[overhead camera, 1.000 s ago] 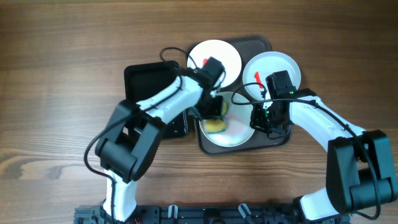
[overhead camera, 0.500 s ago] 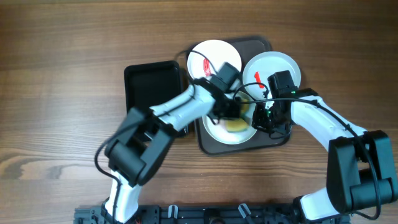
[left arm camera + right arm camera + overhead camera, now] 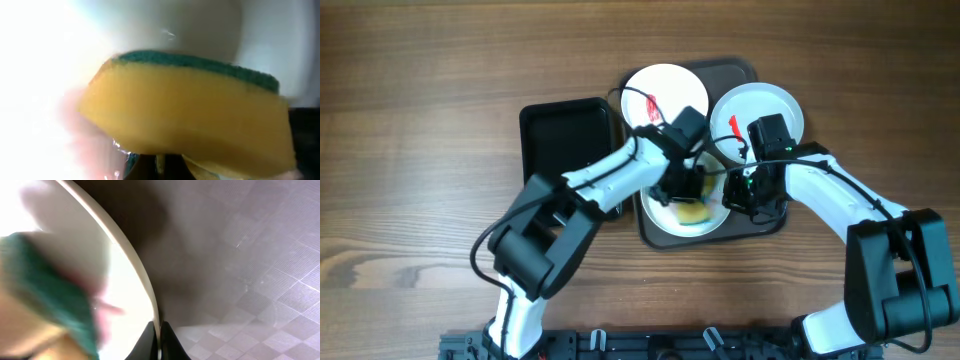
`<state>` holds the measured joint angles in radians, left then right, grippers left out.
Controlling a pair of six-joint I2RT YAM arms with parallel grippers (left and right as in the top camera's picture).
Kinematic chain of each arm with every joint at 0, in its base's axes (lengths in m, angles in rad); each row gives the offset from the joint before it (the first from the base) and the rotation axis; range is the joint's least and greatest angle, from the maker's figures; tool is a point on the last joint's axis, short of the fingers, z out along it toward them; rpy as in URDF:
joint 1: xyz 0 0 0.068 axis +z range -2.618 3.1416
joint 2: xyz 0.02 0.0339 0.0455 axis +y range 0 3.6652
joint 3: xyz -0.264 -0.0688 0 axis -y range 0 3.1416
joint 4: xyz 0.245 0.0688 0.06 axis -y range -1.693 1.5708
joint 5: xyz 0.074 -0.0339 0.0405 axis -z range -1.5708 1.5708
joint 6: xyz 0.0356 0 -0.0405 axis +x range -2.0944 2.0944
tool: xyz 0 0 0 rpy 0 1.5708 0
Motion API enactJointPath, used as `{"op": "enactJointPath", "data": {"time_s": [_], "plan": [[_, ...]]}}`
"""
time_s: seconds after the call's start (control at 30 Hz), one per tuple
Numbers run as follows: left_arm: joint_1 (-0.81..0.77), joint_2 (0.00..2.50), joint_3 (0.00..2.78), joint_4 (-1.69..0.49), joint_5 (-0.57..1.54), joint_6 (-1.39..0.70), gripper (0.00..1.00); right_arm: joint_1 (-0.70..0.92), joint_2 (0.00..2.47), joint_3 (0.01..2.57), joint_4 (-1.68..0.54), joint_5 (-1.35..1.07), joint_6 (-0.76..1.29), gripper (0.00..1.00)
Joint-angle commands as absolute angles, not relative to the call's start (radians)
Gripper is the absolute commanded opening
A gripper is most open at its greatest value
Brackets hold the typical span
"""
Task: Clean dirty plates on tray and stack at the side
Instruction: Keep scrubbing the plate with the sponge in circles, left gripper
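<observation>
Slides the sponge back from the right side of the near plate toward its middle: scrubbing step, well under way.
Keeps to the near half of the tray, right of the desk's centre; leaves the far-left plate and far-right plate smeared red. Clamps the sponge in the closed left gripper; pinches the near plate's right rim in the closed right gripper. Probably calls next for lifting the sponge clear, then stacking beside the tray.

Count on table: 3 plates, 1 tray, 1 black tub, 1 sponge, 2 arms.
</observation>
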<state>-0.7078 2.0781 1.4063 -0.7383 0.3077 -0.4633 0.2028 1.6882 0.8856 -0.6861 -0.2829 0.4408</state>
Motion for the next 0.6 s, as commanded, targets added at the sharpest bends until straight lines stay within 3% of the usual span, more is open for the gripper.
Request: {"op": "enactJointPath", "data": {"time_s": [0.0, 0.2, 0.43, 0.57], "plan": [[-0.612, 2.123, 1.356, -0.83, -0.069, -0.391, 0.04, 0.199, 1.68, 0.879, -0.693, -0.263, 0.421, 0.04], [-0.591, 2.108, 1.356, -0.816, -0.054, -0.378, 0.04, 0.199, 1.68, 0.879, -0.693, -0.263, 0.421, 0.04], [-0.663, 2.116, 1.356, -0.625, 0.31, -0.501, 0.04, 0.199, 1.68, 0.879, -0.693, -0.263, 0.421, 0.04], [-0.715, 2.128, 1.356, -0.54, 0.405, -0.572, 0.04, 0.199, 1.68, 0.879, -0.693, -0.263, 0.419, 0.04]]}}
